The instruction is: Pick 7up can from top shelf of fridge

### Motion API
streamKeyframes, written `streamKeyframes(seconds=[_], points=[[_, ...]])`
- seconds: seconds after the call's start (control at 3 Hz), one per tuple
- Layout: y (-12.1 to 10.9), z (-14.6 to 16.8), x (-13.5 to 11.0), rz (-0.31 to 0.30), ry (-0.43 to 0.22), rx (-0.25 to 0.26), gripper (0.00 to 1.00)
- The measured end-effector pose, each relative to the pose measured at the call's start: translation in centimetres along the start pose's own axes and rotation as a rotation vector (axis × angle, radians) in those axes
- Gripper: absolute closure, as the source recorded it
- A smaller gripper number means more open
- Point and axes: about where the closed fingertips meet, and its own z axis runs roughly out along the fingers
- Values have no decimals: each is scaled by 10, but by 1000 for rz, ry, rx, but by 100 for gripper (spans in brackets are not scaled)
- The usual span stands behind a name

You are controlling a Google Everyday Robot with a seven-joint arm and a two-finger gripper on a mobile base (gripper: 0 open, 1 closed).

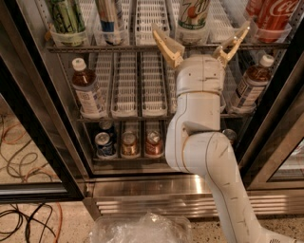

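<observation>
The fridge (42,118) stands open in front of me. The 7up can (194,14), white with a green-and-red "7" logo, stands on the top shelf (114,47), its top cut off by the frame edge. My gripper (199,39) is open, its two tan fingers spread wide, one on each side of the can's base, just in front of the shelf's front rail. The left fingertip (157,29) is left of the can and the right fingertip (244,27) is right of it. The fingers do not touch the can.
On the top shelf a dark green can (64,16) and a blue-and-white can (110,16) stand at the left, a red Coca-Cola can (275,14) at the right. Brown bottles (87,90) stand at both ends of the middle rack, small cans (128,143) on the lower rack. Cables (19,142) lie on the floor at left.
</observation>
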Motion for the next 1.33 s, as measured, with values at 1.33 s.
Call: streamKeyframes(seconds=[1.33], points=[[14, 17, 0, 13, -72, -28, 0]])
